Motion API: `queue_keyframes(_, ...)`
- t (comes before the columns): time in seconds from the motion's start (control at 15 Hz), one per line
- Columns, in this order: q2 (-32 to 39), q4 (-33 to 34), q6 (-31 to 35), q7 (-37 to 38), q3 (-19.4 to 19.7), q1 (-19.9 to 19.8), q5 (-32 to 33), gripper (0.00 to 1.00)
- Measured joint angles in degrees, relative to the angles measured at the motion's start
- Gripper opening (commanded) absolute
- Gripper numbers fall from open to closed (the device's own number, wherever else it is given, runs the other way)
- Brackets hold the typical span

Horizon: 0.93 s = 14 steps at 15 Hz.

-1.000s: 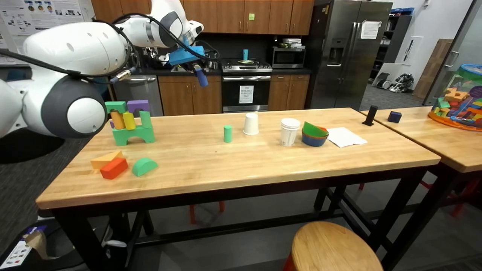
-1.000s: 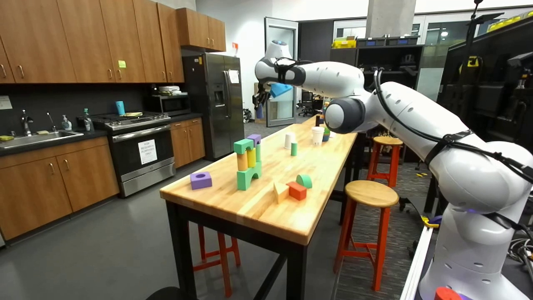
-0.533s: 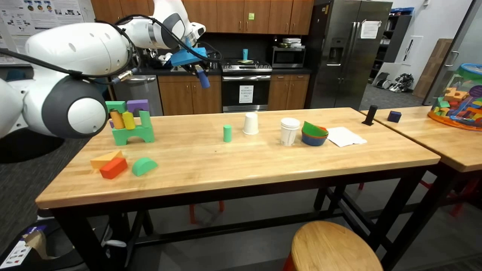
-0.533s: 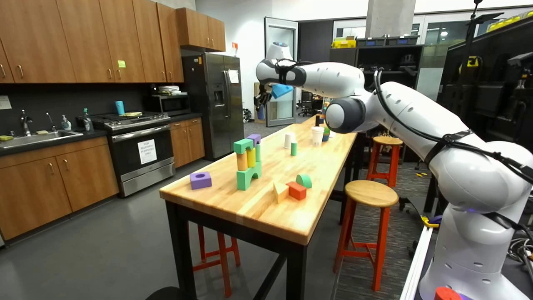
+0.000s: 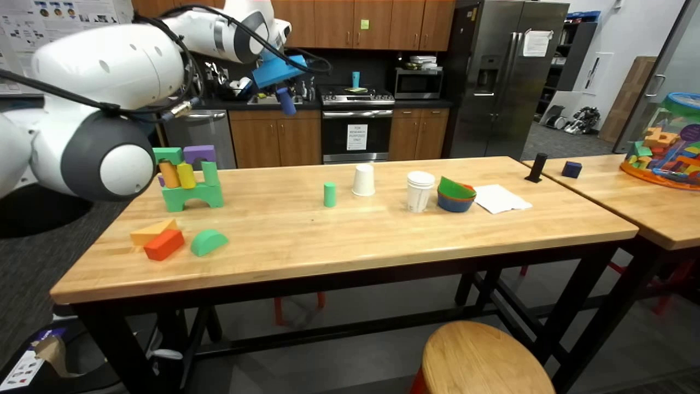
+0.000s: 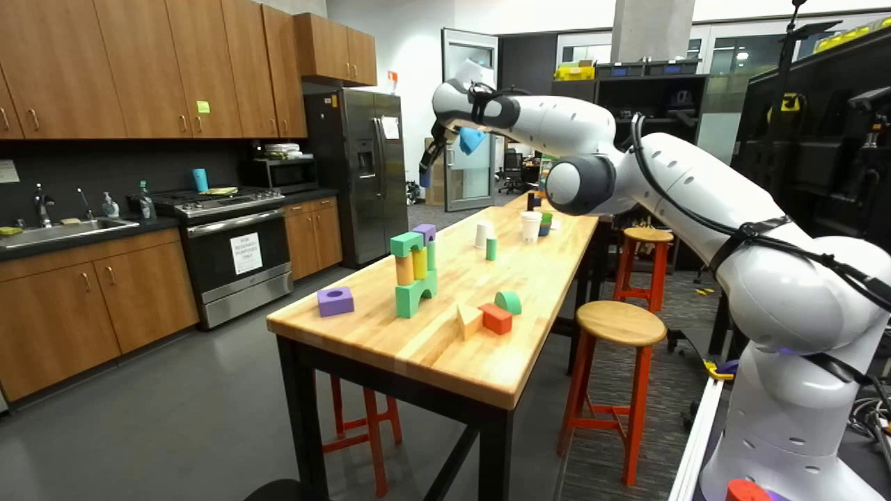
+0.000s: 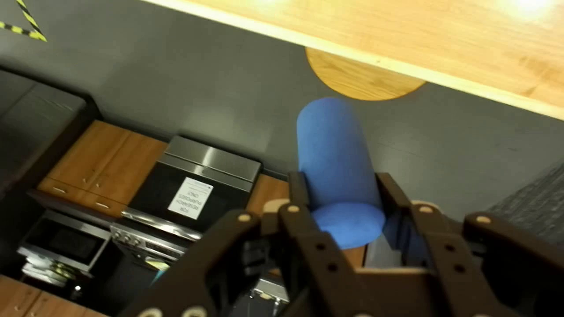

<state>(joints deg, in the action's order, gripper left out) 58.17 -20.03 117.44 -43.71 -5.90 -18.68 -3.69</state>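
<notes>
Wrist view: found the gripper [image 7: 343, 189] closed on a blue cylinder [image 7: 335, 149], parted by no more than its thickness, with nothing else in hold. Gripped across the round side near one end, presumably to leave the longer part projecting free. Seen against the floor [image 7: 238, 83] outside an edge of the table [image 7: 440, 39], near a stool [image 7: 361, 77] partly covered by that edge.

In an exterior view: noted the blue cylinder aloft and tilted, apparently beyond the table's far edge, touching nothing but the gripper. Found a block tower [image 5: 187, 177] at one end of the table, with its green arch [image 5: 191, 192] set legs down, apparently as level footing for the pieces above. Recorded, nearer the table's middle, a green cylinder [image 5: 330, 195] stood on end and a white cup [image 5: 363, 179] turned over onto its rim, likely for steadiness.

In an exterior view: observed the arm [image 6: 679, 167] extended from a base [image 6: 779, 417] off the table's long side, bent at the elbow, with a roughly level forearm and a downturned wrist. Noted a purple block [image 6: 335, 303] lying flat by the table's near corner, hole upward.
</notes>
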Motion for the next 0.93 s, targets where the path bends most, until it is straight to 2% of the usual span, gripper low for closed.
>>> queue_keyframes(0.2, -4.07, 0.34, -5.96, -9.38, -2.17, -0.94, -2.43, 0.16)
queue_keyframes(0.47, -10.16, 0.40, -19.02, -18.03, -3.16, -1.66, -4.12, 0.16)
queue_keyframes(0.67, -12.85, 0.25, -26.76, -20.08, -3.16, -1.48, -4.25, 0.16)
queue_keyframes(0.93, -13.49, -0.74, -34.72, -17.21, -3.10, -1.07, -4.44, 0.16)
